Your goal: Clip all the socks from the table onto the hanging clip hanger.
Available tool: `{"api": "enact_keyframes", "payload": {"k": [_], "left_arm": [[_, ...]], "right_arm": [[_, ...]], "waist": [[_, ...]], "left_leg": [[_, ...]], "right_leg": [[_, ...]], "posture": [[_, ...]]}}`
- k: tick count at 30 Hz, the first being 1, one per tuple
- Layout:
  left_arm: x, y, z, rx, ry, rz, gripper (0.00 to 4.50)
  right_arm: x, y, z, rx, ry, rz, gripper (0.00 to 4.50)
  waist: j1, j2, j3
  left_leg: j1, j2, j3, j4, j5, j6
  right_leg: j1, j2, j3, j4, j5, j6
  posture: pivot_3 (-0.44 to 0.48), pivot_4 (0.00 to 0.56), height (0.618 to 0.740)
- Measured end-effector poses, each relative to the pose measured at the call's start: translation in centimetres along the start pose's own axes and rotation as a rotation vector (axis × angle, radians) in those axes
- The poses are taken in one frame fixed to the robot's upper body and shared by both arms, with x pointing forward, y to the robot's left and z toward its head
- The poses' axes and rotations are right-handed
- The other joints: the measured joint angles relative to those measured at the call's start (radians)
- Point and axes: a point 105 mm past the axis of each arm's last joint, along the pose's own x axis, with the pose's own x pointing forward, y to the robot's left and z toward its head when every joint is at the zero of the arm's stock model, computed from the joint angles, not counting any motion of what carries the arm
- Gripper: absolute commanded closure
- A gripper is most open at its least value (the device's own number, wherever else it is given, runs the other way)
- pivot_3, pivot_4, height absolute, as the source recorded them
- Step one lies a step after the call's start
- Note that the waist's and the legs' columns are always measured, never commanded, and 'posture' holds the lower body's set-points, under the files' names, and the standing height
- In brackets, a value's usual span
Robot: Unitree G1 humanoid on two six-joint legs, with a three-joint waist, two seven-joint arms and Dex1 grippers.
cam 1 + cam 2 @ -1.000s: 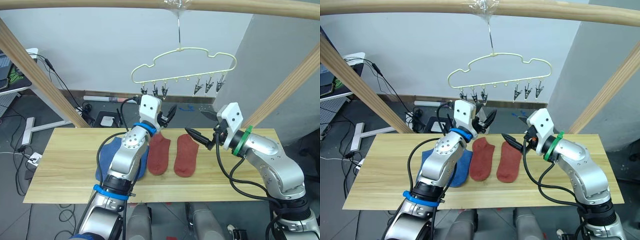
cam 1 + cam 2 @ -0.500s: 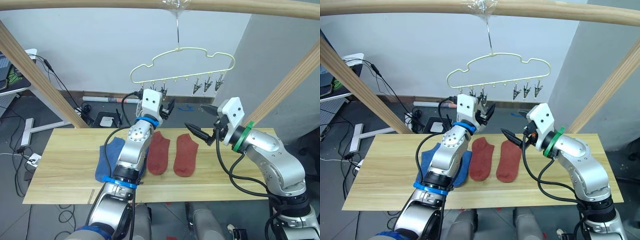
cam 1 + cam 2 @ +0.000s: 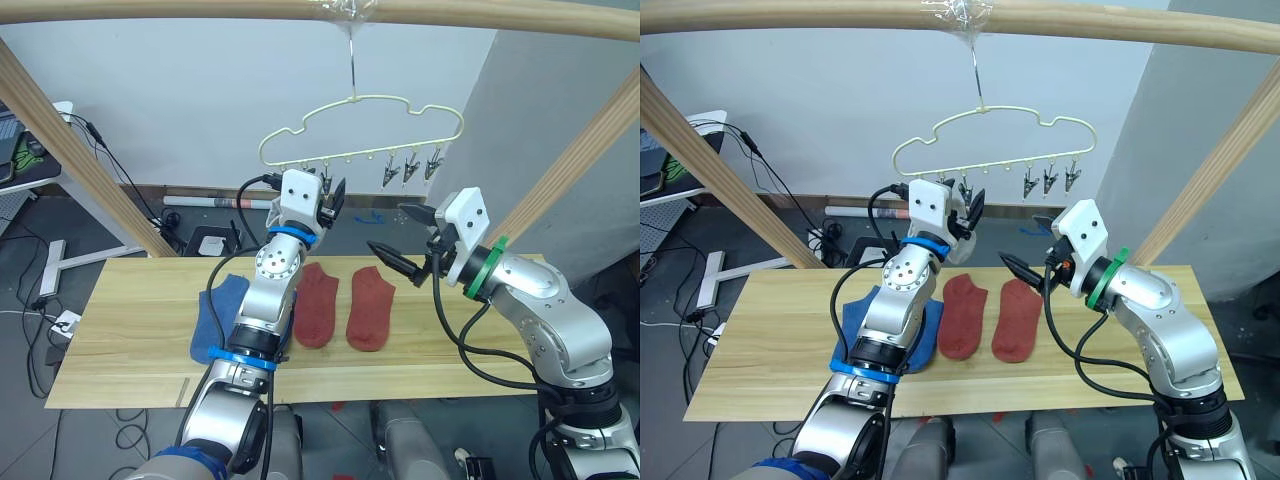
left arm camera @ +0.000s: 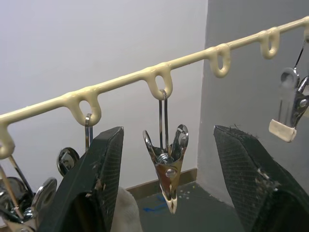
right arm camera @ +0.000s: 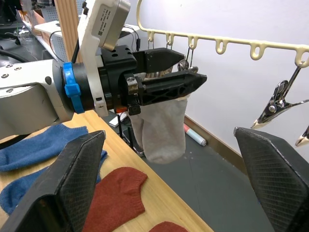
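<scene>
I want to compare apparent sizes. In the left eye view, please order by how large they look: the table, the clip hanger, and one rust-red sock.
1. The table, by far the largest.
2. The clip hanger.
3. The rust-red sock, the smallest.
The hanger hangs nearer to the camera than the sock, so its true size relative to the sock is unsure.

**Grey room framed by pale wooden poles**

A white wall [image 3: 190, 90] fills the back, meeting a grey panel [image 3: 560, 110] at the upper right. A round wooden pole [image 3: 200, 8] runs along the top edge; slanted poles [image 3: 70, 150] cross the left and right sides. The floor [image 3: 30, 230] is dark grey, with black cables [image 3: 120, 170], a white power strip [image 3: 65, 320] at the lower left and a white stand leg [image 3: 55, 262].
</scene>
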Motion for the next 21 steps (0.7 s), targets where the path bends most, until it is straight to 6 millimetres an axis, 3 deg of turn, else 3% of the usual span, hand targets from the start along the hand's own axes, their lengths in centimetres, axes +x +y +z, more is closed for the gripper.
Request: {"api": "enact_keyframes", "payload": {"k": [9,13,18,21], "left_arm": [[0.06,-0.33,0.03,-0.012,-0.003,-0.001,1.46],[0.08,-0.45,0.05,-0.019,-0.004,-0.002,2.25],[0.1,-0.58,0.08,-0.025,-0.006,-0.004,3.75],[0.11,-0.54,0.2,-0.025,-0.011,-0.002,4.29]], "right_arm": [[0.02,-0.05,0.11,-0.004,0.0,0.0,0.0],[0.01,-0.09,0.05,-0.002,0.007,0.001,0.0],[0.02,-0.04,0.03,0.004,0.008,0.004,0.0],[0.01,-0.05,-0.02,0.006,0.011,0.003,0.0]], "waist": [[0.0,0.0,0.0],[0.0,0.0,0.0],[-0.001,0.0,0.0],[-0.001,0.0,0.0]], "left_leg": [[0.0,0.0,0.0,0.0,0.0,0.0],[0.0,0.0,0.0,0.0,0.0,0.0],[0.0,0.0,0.0,0.0,0.0,0.0],[0.0,0.0,0.0,0.0,0.0,0.0]], "right_leg": [[0.0,0.0,0.0,0.0,0.0,0.0],[0.0,0.0,0.0,0.0,0.0,0.0],[0.0,0.0,0.0,0.0,0.0,0.0],[0.0,0.0,0.0,0.0,0.0,0.0]], "posture": [[-0.078,0.198,0.74],[-0.078,0.198,0.74],[-0.078,0.198,0.74],[-0.078,0.198,0.74]]}}
